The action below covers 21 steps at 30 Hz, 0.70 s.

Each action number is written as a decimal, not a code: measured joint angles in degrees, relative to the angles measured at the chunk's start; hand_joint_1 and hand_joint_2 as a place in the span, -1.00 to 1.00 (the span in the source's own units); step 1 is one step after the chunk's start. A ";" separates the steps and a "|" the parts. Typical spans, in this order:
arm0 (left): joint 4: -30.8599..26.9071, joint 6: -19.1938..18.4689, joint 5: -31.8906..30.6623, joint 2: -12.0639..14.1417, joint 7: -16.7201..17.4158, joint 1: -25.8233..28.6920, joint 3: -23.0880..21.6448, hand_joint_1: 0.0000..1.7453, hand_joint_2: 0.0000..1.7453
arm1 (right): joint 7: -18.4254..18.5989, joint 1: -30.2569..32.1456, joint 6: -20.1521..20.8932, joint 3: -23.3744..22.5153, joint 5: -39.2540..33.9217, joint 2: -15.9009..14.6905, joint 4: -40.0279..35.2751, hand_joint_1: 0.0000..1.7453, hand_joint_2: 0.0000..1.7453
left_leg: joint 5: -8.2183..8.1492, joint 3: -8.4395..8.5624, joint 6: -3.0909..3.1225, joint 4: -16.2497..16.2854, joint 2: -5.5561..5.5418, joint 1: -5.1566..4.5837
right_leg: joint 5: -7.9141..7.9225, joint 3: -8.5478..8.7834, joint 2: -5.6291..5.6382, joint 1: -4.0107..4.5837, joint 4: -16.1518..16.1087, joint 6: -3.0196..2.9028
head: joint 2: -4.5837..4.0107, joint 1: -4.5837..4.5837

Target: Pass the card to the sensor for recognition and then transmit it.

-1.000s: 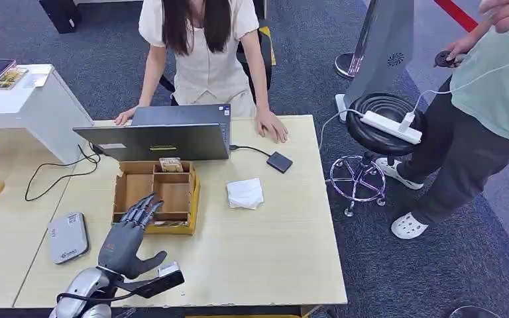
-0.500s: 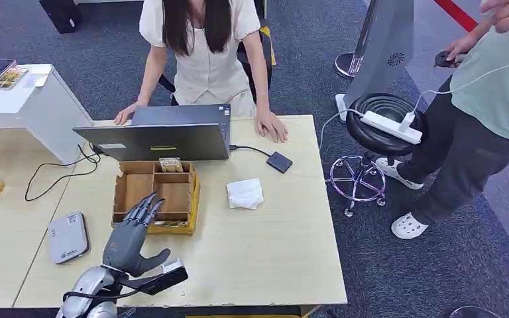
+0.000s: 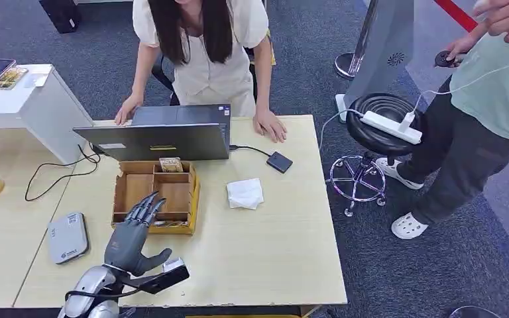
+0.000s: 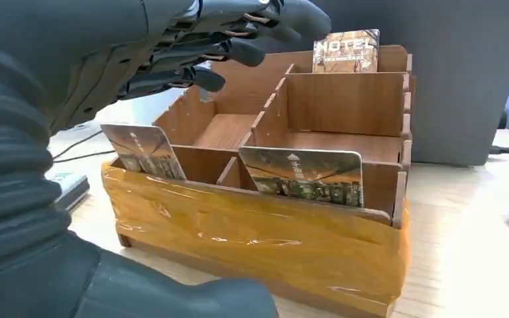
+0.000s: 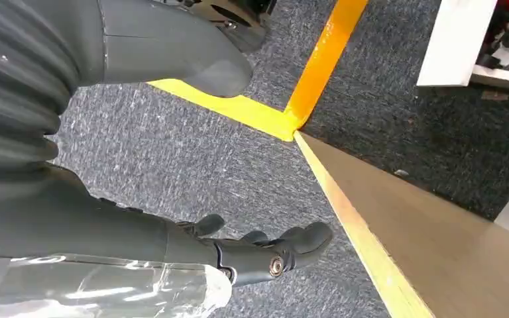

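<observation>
**Left hand open beside the card box**

Left hand (image 3: 134,233) hovers with fingers spread and nothing held, its fingertips over the near edge of the wooden box (image 3: 120,196) on the table (image 3: 265,252). The left wrist view shows what the head view cannot: two cards standing in the box's near slots, the card (image 4: 303,175) on one side printed with a brownish picture, another card (image 4: 144,150) beside it, and a third card marked "HOTEL" (image 4: 346,51) at the far wall. Tape wraps the box front. Right hand (image 5: 172,245) hangs over carpet, fingers loosely apart, holding nothing. The flat grey device (image 3: 67,237) lies just beside the left hand.
</observation>
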 joint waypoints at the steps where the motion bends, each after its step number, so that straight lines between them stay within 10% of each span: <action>1: 0.11 0.13 0.02 -0.07 -0.04 -0.12 0.00 -1.00 1.00 | 0.09 0.00 0.00 0.00 0.05 0.02 0.00 -1.00 1.00 | 0.00 0.00 0.00 0.00 0.00 0.00 | 0.00 0.00 0.00 0.00 0.00 0.00 | 0.00 -0.02; 21: 2.42 1.27 -0.22 -0.83 0.04 -0.54 0.02 -1.00 1.00 | 0.31 0.01 0.08 -0.29 0.44 0.13 0.00 -1.00 1.00 | 0.00 0.00 0.00 0.00 0.00 0.00 | 0.00 0.00 0.00 0.00 0.00 0.00 | 0.00 -0.02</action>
